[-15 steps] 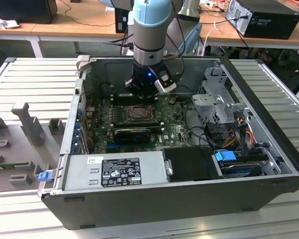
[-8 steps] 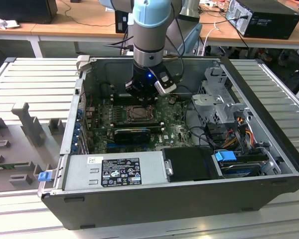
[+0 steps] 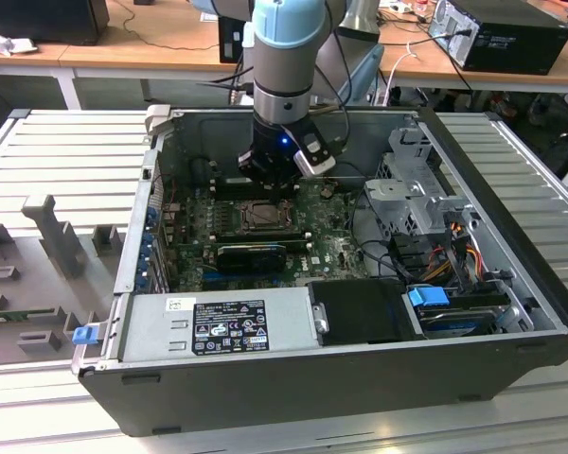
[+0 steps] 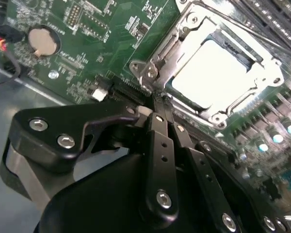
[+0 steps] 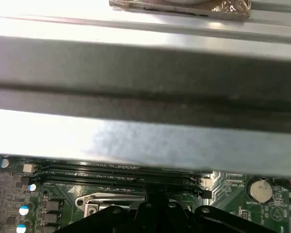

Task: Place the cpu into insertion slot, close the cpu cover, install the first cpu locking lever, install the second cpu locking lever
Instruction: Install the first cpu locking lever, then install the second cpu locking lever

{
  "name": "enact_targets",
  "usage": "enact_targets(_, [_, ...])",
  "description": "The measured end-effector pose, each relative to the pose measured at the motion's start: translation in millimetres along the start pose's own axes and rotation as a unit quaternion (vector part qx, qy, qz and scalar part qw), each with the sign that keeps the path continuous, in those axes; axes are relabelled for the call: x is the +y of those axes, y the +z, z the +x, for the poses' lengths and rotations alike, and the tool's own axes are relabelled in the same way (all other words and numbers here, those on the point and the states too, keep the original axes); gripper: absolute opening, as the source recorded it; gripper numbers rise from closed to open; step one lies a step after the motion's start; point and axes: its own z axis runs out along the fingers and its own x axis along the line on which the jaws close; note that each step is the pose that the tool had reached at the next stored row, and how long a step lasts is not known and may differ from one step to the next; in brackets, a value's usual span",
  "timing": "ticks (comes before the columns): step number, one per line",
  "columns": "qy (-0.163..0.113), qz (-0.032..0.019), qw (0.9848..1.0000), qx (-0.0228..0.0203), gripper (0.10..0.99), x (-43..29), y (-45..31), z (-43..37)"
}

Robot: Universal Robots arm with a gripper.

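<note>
Cpu seated, cover shut over it.
I see the pale cpu (image 4: 211, 73) flat in the slot (image 3: 265, 217), the grey cover (image 4: 184, 36) framing it.

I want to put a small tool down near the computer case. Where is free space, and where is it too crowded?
Free: the ribbed grey surface left of the computer case in the exterior view, and the same surface on the right. Crowded: inside the case, especially around the insertion slot below the gripper, and the cabled drive bay.

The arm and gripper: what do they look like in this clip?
The arm is a silver-grey tube with a light blue joint cap. Its wrist end is black with a small blue light. The gripper is matte black, with slim linked fingers fastened by silver screws.
</note>
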Motion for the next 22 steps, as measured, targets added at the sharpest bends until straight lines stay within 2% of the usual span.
enact_targets(2, [0.0, 0.0, 1.0, 0.0, 0.106, -1.0, -2.4, 0.1])
enact_targets(22, [0.0, -0.0002, 1.0, 0.0, 0.106, -20.6, -5.0, 1.5])
